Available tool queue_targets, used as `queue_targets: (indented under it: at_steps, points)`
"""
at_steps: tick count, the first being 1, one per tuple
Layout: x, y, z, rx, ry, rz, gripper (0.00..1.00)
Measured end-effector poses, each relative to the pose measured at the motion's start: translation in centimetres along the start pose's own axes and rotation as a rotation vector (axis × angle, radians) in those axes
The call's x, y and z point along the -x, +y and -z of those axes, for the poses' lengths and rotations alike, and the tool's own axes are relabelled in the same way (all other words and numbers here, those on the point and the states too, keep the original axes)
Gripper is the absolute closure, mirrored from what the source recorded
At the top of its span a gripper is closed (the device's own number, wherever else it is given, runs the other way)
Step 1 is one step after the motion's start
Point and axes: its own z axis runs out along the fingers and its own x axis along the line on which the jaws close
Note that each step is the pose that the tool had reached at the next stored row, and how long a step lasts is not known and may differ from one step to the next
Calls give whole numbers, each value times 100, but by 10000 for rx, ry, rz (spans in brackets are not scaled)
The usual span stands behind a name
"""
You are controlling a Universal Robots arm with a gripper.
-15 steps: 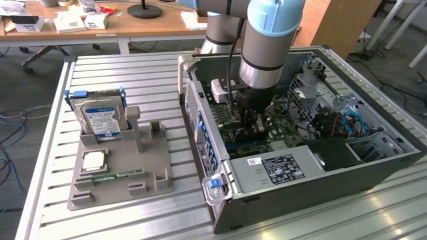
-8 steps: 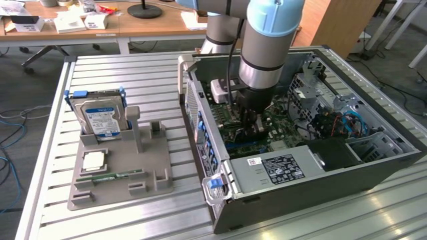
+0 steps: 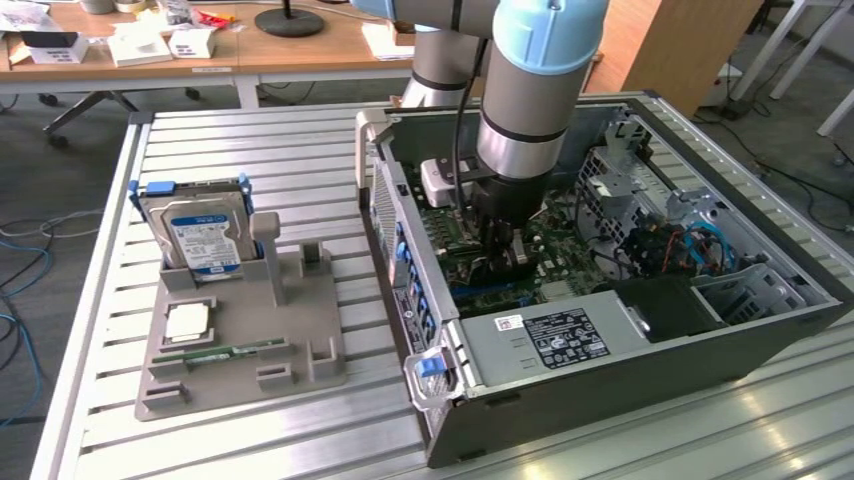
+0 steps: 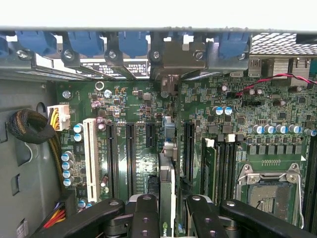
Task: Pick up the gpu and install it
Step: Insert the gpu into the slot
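Inside the open case (image 3: 747,330), laid on its side on the bench (image 3: 240,440), the arm (image 3: 534,110) is seen reaching straight down over the motherboard (image 3: 561,255). To the exterior view's left, a grey holder (image 3: 240,345) is seen on the bench with a hard drive (image 3: 200,235) standing in it and a memory stick (image 3: 220,355) lying flat; its upright slot for a card is bare.

In the wrist view the gpu (image 4: 167,188) is seen edge-on, as a thin card held between the fingers (image 4: 144,213) of the claw (image 4: 167,218); the claw is judged to be clamped on the gpu, part-way closed across its thin section. The card's long axis runs straight out from the claw toward the rear wall of the case, parallel to the black slots (image 4: 130,158). Its metal bracket (image 4: 176,62) is seen at the far end, against the row of blue clips (image 4: 84,42).

The gpu lies directly below the claw, over the gap between 2 black slots. Whether its lower edge is already seated in a slot cannot be told, since the card hides it.
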Motion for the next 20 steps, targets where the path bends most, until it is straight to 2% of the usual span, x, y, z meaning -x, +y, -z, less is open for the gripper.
queue_targets:
  at_steps: [18,20]
  points:
    - [-3,0,0,0,1,0,74]
    - [-4,0,-4,2,23,3,74]
